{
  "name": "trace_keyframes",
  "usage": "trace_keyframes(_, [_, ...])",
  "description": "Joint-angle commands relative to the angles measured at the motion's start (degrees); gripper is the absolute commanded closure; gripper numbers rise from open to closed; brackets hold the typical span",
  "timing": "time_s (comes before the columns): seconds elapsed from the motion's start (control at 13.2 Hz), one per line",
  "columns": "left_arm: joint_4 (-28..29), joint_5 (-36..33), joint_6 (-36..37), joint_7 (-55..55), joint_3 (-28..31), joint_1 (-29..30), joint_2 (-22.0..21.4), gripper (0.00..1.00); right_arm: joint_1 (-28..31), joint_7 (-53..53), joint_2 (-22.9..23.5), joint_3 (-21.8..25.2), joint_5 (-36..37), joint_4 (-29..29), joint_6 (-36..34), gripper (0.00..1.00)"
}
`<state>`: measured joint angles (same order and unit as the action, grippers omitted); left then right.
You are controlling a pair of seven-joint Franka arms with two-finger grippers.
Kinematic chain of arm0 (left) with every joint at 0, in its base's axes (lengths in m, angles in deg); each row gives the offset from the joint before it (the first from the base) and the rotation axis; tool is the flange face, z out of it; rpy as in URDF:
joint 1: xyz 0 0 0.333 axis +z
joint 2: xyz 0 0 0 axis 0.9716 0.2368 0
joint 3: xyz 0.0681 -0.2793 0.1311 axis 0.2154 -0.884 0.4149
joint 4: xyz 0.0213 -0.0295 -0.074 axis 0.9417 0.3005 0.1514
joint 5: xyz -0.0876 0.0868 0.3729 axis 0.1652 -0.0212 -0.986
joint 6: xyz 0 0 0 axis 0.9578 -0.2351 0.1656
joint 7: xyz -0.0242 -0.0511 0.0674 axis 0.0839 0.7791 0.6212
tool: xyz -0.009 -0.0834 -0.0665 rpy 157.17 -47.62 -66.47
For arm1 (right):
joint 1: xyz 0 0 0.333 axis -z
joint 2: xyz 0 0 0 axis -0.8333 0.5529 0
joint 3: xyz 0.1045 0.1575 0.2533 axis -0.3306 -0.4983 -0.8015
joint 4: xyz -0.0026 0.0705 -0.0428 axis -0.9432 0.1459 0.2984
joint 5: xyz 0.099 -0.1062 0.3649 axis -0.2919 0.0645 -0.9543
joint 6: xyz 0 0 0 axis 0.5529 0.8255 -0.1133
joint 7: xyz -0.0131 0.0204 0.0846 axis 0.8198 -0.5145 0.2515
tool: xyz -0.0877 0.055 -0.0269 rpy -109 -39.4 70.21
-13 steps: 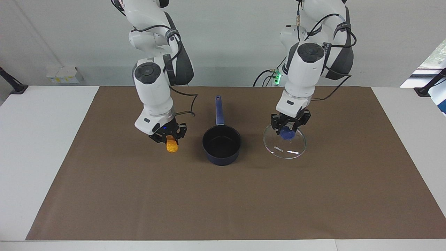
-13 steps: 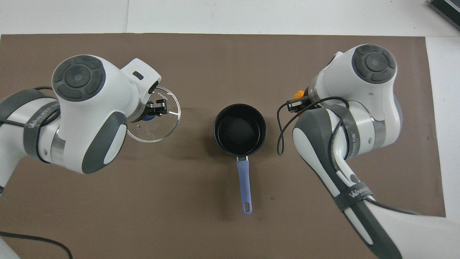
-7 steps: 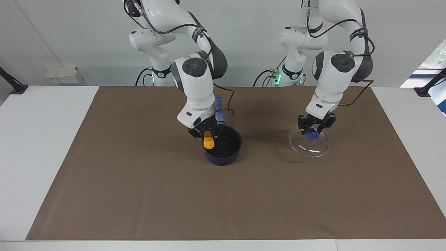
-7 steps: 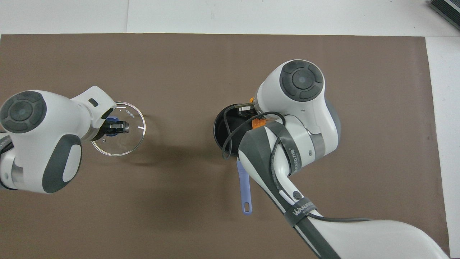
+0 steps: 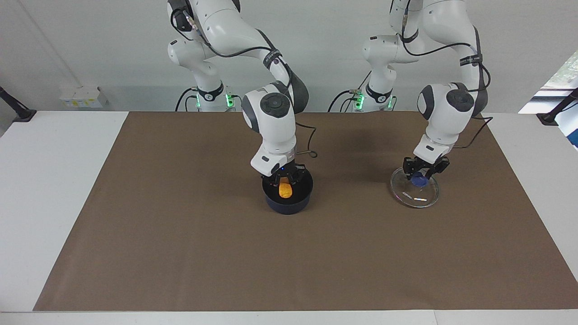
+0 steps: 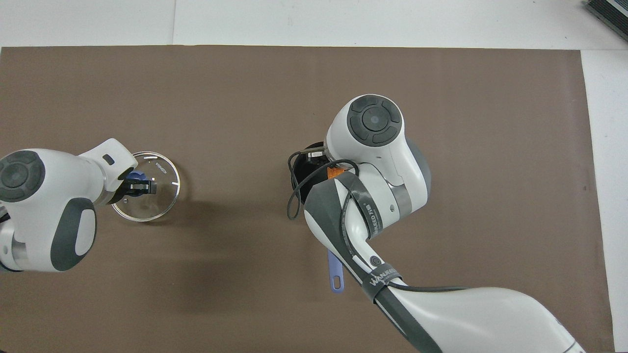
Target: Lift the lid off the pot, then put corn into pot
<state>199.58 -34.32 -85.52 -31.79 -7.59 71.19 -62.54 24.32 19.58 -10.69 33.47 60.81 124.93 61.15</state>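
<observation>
The dark blue pot (image 5: 288,204) stands open in the middle of the brown mat. My right gripper (image 5: 285,182) is down at the pot's mouth, shut on the orange-yellow corn (image 5: 285,190), which hangs upright inside the rim. In the overhead view the right arm covers most of the pot (image 6: 298,172); a sliver of corn (image 6: 334,172) and the handle's end (image 6: 335,274) show. My left gripper (image 5: 425,173) is shut on the blue knob (image 5: 420,181) of the glass lid (image 5: 412,196). It holds the lid low at the mat, toward the left arm's end; the lid also shows in the overhead view (image 6: 152,198).
The brown mat (image 5: 180,234) covers most of the white table (image 5: 54,180). A small white box (image 5: 83,97) sits at the table's edge near the robots, at the right arm's end. Black clamps stand at both ends.
My right gripper carried the corn from beside the pot to over it and lowered it into the mouth. My left gripper moved the lid farther toward the left arm's end and lower.
</observation>
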Motion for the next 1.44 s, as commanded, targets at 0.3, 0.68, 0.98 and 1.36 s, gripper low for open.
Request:
trace_keyframes(0.3, [-8.43,-0.47,6.13,2.1,-0.58,-0.16,2.77,0.0,-0.75,-0.31,2.26,-0.29,-1.16,0.99,4.92,1.0])
trace_keyframes(0.68, [-22.22,-0.21,22.9,3.17,-0.67,0.1,2.51,0.0,-0.67,0.05,1.65,-0.29,-1.16,3.45,4.84,0.47])
trace_keyframes(0.98, [-33.39,0.15,36.98,-0.32,-0.67,0.46,1.63,0.0,-0.58,0.22,0.25,-0.03,-0.1,2.93,3.7,0.0])
trace_keyframes(1.36, [-43.51,-0.03,50.61,-1.22,-0.41,0.46,1.45,0.0,5.29,2.93,-8.97,0.59,0.42,2.93,-4.72,0.0])
